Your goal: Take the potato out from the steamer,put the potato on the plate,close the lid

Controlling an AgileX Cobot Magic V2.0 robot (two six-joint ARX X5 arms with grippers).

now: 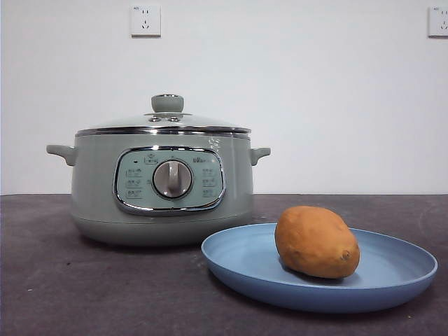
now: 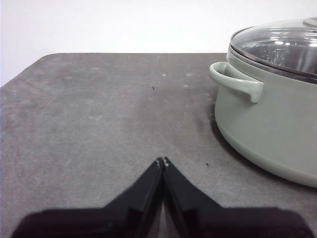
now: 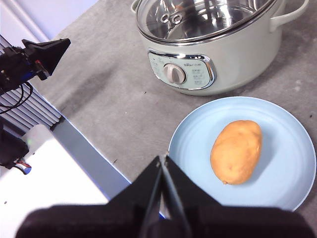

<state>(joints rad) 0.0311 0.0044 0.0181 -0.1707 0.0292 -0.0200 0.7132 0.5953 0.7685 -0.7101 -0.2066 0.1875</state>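
The orange-brown potato (image 1: 317,241) (image 3: 237,151) lies on the light-blue plate (image 1: 392,280) (image 3: 292,163), in front and to the right of the steamer. The sage-green steamer (image 1: 98,196) (image 2: 272,129) (image 3: 237,74) stands with its glass lid (image 1: 164,124) (image 2: 277,47) (image 3: 198,20) seated on it, the green knob (image 1: 167,103) on top. My left gripper (image 2: 162,161) is shut and holds nothing, low over bare table to the side of the steamer's handle (image 2: 237,84). My right gripper (image 3: 163,158) is shut and holds nothing, high above the plate's near rim. Neither arm shows in the front view.
The dark grey table (image 1: 84,294) runs back to a white wall with two sockets (image 1: 145,21). In the right wrist view the left arm's black gripper (image 3: 44,54) reaches in over the table's edge, its fingertips above the table.
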